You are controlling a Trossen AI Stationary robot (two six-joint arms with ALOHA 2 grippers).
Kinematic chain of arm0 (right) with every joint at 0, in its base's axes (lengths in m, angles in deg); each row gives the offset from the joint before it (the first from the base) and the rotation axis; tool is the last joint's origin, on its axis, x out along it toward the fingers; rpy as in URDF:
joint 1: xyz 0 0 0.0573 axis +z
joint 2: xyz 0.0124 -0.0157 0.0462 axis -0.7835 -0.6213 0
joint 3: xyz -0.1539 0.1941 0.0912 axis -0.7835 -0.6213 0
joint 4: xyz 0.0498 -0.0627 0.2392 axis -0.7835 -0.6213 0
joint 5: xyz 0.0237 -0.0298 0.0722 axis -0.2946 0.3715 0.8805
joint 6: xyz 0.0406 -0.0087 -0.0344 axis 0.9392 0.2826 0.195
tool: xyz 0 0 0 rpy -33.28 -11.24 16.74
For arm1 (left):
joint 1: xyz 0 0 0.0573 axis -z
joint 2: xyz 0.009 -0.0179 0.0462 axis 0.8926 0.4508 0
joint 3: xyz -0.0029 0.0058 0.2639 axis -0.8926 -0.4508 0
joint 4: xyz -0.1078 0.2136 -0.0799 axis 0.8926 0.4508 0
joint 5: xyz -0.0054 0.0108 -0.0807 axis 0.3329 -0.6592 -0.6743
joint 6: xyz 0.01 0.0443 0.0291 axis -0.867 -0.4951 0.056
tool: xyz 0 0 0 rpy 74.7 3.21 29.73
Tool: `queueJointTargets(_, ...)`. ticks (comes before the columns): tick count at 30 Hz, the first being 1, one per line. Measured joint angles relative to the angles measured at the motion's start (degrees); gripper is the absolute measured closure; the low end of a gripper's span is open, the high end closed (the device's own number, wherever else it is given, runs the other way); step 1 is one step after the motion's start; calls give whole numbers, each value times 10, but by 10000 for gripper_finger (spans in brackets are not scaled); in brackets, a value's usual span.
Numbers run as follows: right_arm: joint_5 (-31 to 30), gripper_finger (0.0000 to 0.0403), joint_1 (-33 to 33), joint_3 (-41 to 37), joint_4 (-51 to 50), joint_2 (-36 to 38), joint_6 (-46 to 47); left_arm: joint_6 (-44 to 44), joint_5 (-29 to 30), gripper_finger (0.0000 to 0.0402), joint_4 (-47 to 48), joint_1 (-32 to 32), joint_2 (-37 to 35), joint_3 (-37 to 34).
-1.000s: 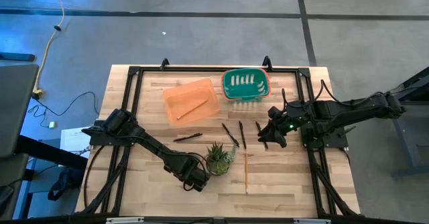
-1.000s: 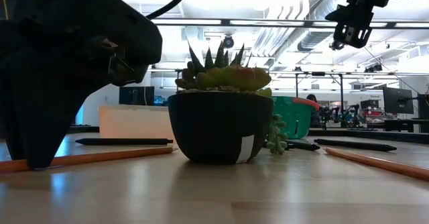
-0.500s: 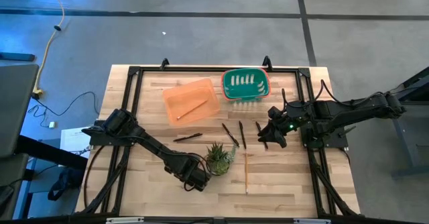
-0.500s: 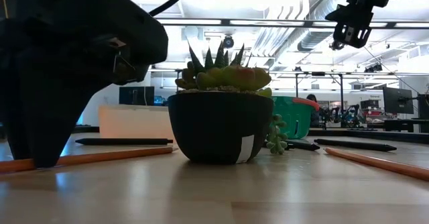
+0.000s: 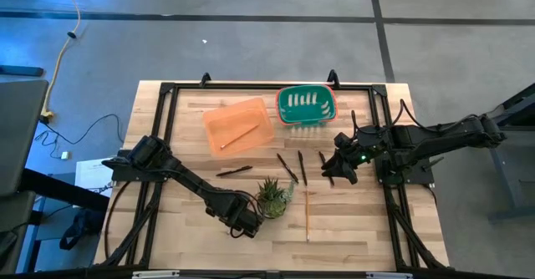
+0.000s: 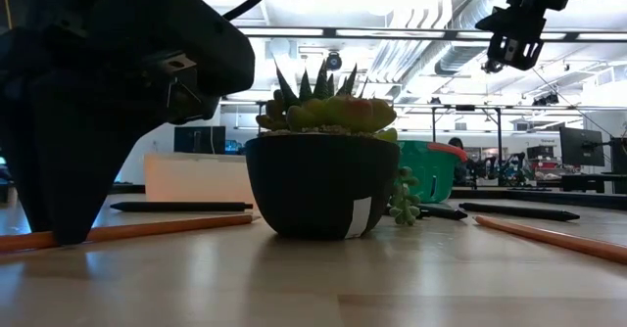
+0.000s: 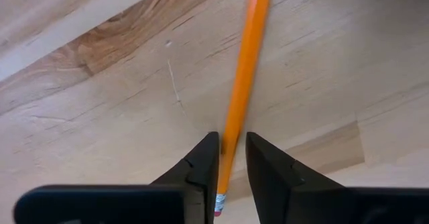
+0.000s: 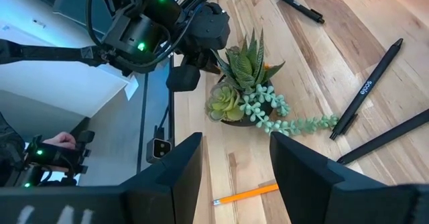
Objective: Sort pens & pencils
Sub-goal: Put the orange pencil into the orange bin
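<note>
My left gripper point(image 5: 244, 227) points down at the near left of the table, beside the potted plant point(image 5: 272, 198). Its two fingers point(image 7: 204, 160) stand close on either side of an orange pencil point(image 7: 244, 70) lying flat on the wood, near its eraser end. A slim strip of table shows beside the pencil. A second pencil point(image 5: 308, 216) lies right of the plant, and a third point(image 5: 239, 135) lies in the orange tray point(image 5: 219, 120). Several dark pens point(image 5: 287, 168) lie mid-table. My right gripper point(image 5: 334, 172) hangs open above the pens.
A green basket point(image 5: 306, 105) stands at the far edge, right of the orange tray. The plant's dark pot point(image 6: 318, 185) stands close to my left gripper, toward the table's right. One pen point(image 5: 234, 171) lies apart, left of the others.
In the low view the foot of my left gripper's dark outline has drawn narrower over the pencil. The pencil still lies where it was on the table.
</note>
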Motion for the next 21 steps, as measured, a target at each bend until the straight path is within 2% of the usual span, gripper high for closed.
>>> queueJointTargets(21,0,238,0,0,0,0,5,-5,-9,392,24,0,-2,-13)
